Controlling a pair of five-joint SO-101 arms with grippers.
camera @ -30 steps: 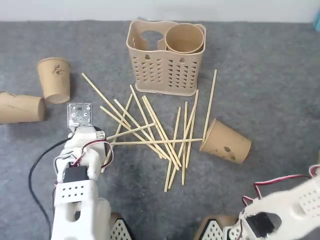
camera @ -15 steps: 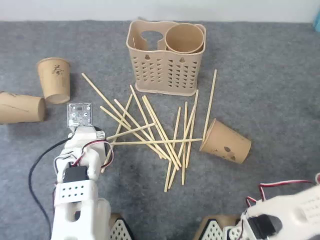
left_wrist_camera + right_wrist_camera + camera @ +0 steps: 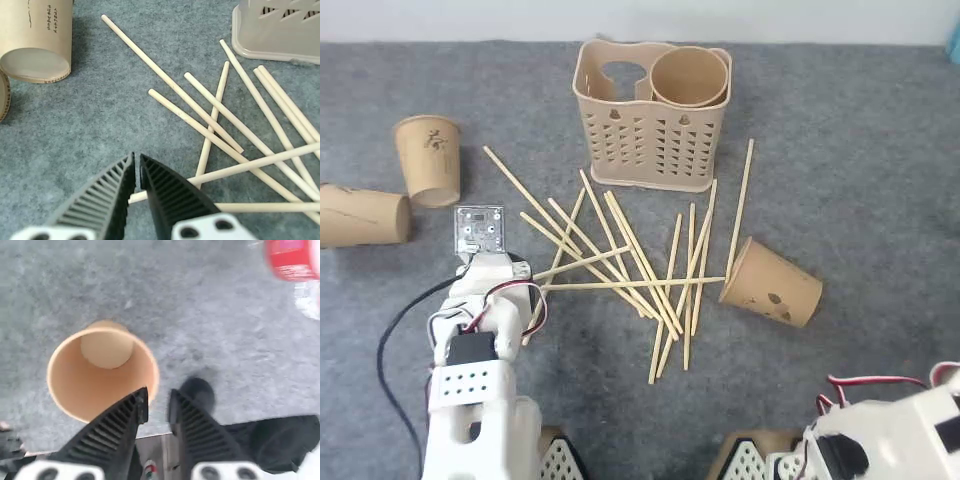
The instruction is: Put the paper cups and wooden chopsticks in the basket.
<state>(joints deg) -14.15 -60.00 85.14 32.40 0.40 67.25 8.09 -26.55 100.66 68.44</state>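
Observation:
A tan basket point(image 3: 650, 140) stands at the back centre with one paper cup point(image 3: 689, 76) inside it. Several wooden chopsticks point(image 3: 640, 262) lie crossed in front of it. One cup point(image 3: 428, 160) lies on its side at the left, another point(image 3: 360, 215) lies at the far left, and a third point(image 3: 772, 283) lies on its side at the right. My left gripper point(image 3: 136, 162) is shut and empty, low over the mat beside the chopsticks point(image 3: 210, 125). My right gripper point(image 3: 157, 394) is slightly open, its tips just short of the rim of an upright cup point(image 3: 102, 372) whose mouth faces it.
The left arm point(image 3: 480, 310) rises from the front left, the right arm point(image 3: 890, 440) sits at the front right corner. A red object point(image 3: 292, 257) and a dark round object point(image 3: 199, 391) lie on the grey mat point(image 3: 860, 150) beyond the right gripper.
The right arm's body has sunk lower toward the front right corner of the high view. The left arm, cups and chopsticks have not moved.

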